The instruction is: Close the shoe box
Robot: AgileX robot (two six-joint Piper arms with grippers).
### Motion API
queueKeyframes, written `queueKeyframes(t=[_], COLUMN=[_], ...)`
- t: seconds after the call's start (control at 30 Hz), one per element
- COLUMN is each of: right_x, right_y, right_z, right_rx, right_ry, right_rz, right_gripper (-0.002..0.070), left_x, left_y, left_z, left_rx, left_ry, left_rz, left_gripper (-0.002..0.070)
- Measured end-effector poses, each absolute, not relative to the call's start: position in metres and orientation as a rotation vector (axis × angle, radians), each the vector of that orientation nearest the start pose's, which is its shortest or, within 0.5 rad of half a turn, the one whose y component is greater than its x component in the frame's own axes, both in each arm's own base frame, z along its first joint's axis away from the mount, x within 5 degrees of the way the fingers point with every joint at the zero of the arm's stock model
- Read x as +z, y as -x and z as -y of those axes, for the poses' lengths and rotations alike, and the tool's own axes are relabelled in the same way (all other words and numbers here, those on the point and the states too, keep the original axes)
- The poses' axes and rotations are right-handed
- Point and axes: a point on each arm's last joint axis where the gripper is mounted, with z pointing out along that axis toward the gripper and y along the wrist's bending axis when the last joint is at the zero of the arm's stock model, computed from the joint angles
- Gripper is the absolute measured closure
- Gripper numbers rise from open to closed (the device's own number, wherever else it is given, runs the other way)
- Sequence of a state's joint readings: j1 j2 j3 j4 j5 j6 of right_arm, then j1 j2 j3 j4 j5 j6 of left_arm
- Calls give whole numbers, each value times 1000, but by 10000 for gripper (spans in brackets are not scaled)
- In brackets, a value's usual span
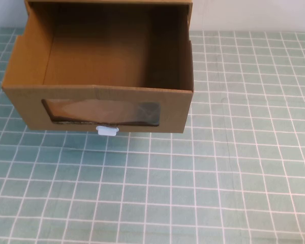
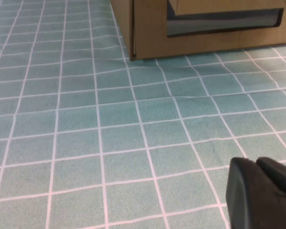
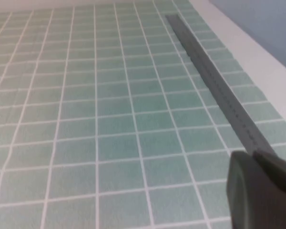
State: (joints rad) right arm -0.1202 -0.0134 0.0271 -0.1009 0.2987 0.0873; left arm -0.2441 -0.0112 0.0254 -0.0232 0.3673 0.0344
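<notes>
The shoe box (image 1: pixel 99 109) is brown corrugated cardboard and stands at the back left of the table. Its drawer is pulled out toward me and looks empty inside. The front has a clear window (image 1: pixel 101 111) with a small white pull tab (image 1: pixel 107 130) just below it. The box's lower front corner also shows in the left wrist view (image 2: pixel 148 33). My left gripper (image 2: pixel 255 163) is shut and empty, low over the cloth, well short of the box front. My right gripper (image 3: pixel 252 155) is shut and empty, over the cloth near the table's right edge, away from the box.
A green checked cloth (image 1: pixel 218 178) covers the table. A grey metal strip (image 3: pixel 209 78) runs along the cloth near the table's white edge (image 3: pixel 257 52) in the right wrist view. A white wall stands behind the box.
</notes>
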Motion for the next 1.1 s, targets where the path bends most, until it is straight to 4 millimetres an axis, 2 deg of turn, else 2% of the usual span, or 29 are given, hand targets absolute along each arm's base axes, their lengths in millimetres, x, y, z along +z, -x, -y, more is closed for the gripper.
queueKeyframes(t=[0.3,0.83,0.97,1.1], right_x=[187,192,199,213], right_y=[-55,-56,-56,-55], right_z=[8,8,7,6], right_rx=[-115,-113,-111,-104], right_ry=[-107,-99,-89,-67], right_rz=[-1691,-1637,-1563,-1402], right_gripper=[690,690,690,690], left_x=[172,173,179,195], left_y=[-51,-51,-53,-55], left_z=[13,13,14,14], left_rx=[-168,-166,-173,-186], left_ry=[-245,-245,-232,-203], left_rz=[-1852,-1848,-1779,-1598], left_gripper=[680,680,680,680])
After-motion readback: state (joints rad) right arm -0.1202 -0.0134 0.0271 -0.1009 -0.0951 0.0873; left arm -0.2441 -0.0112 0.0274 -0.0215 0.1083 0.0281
